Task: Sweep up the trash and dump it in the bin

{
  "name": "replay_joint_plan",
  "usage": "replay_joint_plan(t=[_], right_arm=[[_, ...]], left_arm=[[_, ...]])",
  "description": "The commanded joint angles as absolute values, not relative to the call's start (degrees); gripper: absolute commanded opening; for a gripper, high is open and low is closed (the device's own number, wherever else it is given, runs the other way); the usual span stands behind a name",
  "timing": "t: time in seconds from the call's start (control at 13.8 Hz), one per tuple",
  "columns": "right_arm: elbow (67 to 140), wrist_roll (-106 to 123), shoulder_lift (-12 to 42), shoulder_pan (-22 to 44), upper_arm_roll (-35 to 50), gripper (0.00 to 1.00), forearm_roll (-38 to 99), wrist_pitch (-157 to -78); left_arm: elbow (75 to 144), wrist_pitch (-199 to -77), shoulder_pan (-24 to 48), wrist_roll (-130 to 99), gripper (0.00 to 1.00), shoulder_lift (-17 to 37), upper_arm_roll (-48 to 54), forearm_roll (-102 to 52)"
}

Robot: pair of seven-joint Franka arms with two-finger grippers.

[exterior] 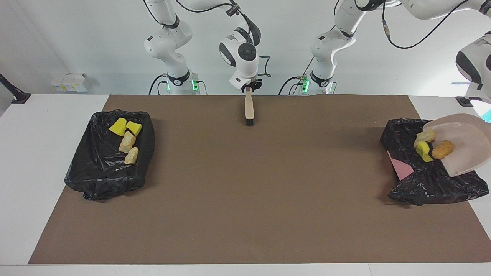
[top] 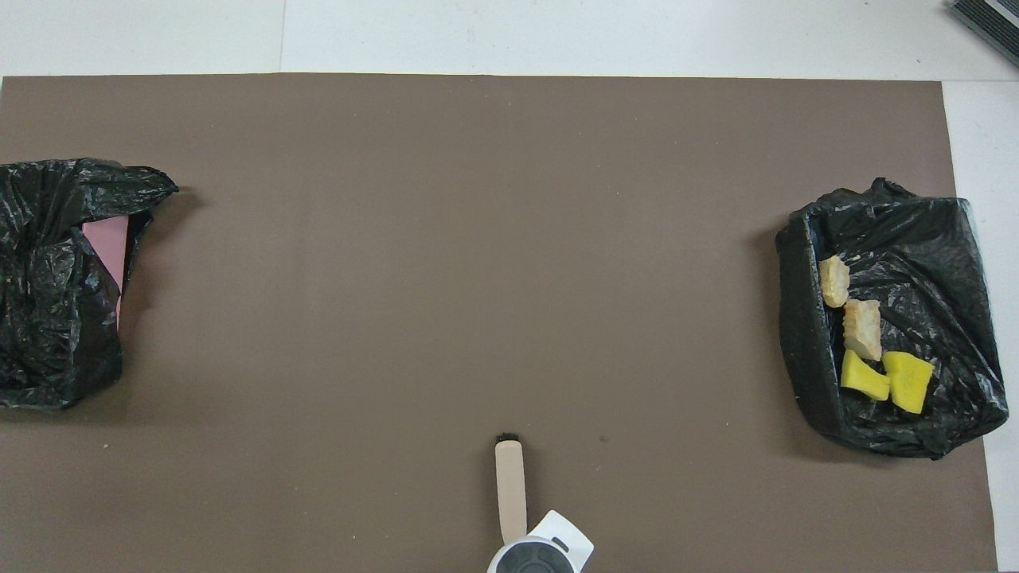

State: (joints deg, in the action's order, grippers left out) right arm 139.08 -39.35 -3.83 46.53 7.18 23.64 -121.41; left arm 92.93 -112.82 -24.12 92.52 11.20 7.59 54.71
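Beige dustpan (exterior: 465,143) holding trash (exterior: 423,147), in shut left claw; right claw (exterior: 248,87) releasing brush (exterior: 249,109).

Trash (exterior: 424,147) (three lumps) sliding off tilted dustpan (exterior: 462,143).

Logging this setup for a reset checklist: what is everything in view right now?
mat: one, brown, on the white table
lined bins: two, black bags, one at the right arm's end, one at the left arm's end
sponge chunks: two, yellow, in the right-end bin
lumps: two, beige, same bin
dustpan: one, beige, tilted over the left-end bin
trash on dustpan: yellow chunk, beige lump, orange-brown lump, at its lip
brush: one, beige handle, black bristles, mid-mat near the robots
right gripper: at the brush handle's end
left gripper: out of frame; left arm above the dustpan
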Motion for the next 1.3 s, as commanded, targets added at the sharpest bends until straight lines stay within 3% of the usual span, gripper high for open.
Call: replay_joint_plan(t=[0.0,0.29,0.58,0.94,1.23], right_arm=[[136.24,-37.27,-4.47,43.25,7.03,0.61,24.00,-117.70],[133.95,-37.18,-9.21,33.86,6.77,0.61,21.54,-113.65],[132.63,-35.43,-13.18,23.31,6.77,1.00,14.54,-109.35],[115.88,-22.43,-12.05,9.17,6.86,1.00,11.16,-98.98],[99.27,-18.37,-5.38,5.80,6.77,1.00,1.62,-89.06]], left_arm=[[97.21,-112.94,-22.85,90.18,0.00,6.77,6.77,63.16],[97.12,-113.20,-22.85,90.35,0.00,3.44,6.85,64.34],[96.86,-112.24,-22.59,90.53,0.00,0.80,7.47,57.96],[96.42,-104.34,-22.59,90.00,0.00,-0.70,9.31,36.07],[97.29,-98.63,-22.41,82.65,0.00,-1.67,9.32,21.29]])
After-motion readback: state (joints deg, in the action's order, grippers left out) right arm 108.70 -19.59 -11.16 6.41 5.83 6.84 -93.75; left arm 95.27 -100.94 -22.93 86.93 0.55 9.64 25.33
